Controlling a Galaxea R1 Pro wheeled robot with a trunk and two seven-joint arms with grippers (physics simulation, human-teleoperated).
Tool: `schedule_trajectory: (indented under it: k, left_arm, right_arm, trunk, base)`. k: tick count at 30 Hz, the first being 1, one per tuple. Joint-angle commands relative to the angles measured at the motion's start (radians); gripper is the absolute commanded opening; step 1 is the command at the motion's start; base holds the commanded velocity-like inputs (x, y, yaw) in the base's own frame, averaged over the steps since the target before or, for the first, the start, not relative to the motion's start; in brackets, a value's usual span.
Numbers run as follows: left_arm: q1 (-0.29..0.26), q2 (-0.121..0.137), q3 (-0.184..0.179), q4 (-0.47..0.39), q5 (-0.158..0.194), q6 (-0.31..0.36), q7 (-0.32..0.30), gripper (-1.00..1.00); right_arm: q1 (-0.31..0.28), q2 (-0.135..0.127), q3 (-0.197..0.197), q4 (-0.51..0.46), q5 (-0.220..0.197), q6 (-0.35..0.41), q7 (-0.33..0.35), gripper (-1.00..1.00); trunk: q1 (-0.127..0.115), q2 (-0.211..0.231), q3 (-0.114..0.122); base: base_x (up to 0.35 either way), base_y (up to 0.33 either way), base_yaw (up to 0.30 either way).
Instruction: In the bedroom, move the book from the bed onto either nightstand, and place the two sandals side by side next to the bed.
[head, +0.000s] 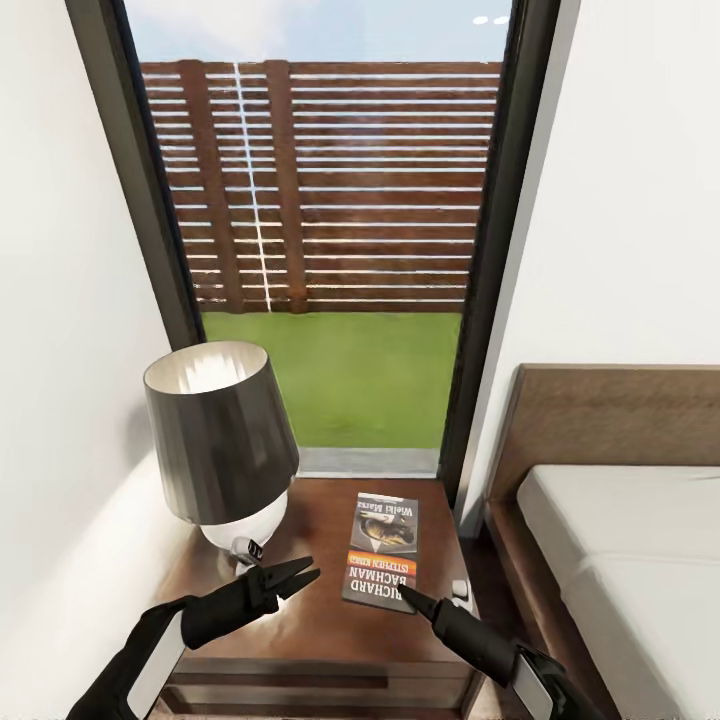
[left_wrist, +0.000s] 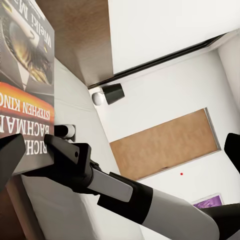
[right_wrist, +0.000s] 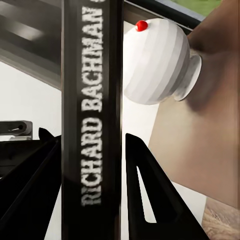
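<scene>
A dark-shaded lamp stands at the counter's left. Beside it the left gripper hovers, its jaws slightly parted and holding nothing. The book is held above the counter's right half. The right gripper straddles its right edge; the right wrist view shows the spine between its fingers, apparently gripped. Withdrawing before letting go could carry the book off towards the bed.
</scene>
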Motion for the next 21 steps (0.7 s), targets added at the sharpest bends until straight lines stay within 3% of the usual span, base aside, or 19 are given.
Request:
schedule_trajectory:
  k: [1,4,18,21]
  left_arm:
    - [-0.001,0.001,-0.003,0.000,0.007,0.009,0.001,1.00]
    - [-0.001,0.001,-0.003,0.000,0.007,0.009,0.001,1.00]
    - [-0.001,0.001,-0.003,0.000,0.007,0.009,0.002,1.00]
    - [-0.001,0.001,-0.003,0.000,0.007,0.009,0.002,1.00]
  right_arm:
    - [-0.001,0.000,-0.002,0.000,-0.003,0.010,0.003,-1.00]
    - [-0.001,0.000,-0.002,0.000,-0.003,0.010,0.002,-1.00]
    - [-0.001,0.000,-0.002,0.000,-0.003,0.010,0.002,-1.00]
    - [-0.001,0.000,-0.002,0.000,-0.003,0.010,0.002,-1.00]
  trunk:
    - [0.000,0.000,-0.001]
    - [0.000,0.000,-0.001]
    - [0.054,-0.098,-0.045]
    - [0.054,-0.098,-0.045]
  base:
    - [0.000,0.000,0.000]
    - [0.000,0.000,0.000]
    - [0.000,0.000,0.000]
    - [0.000,0.000,0.000]
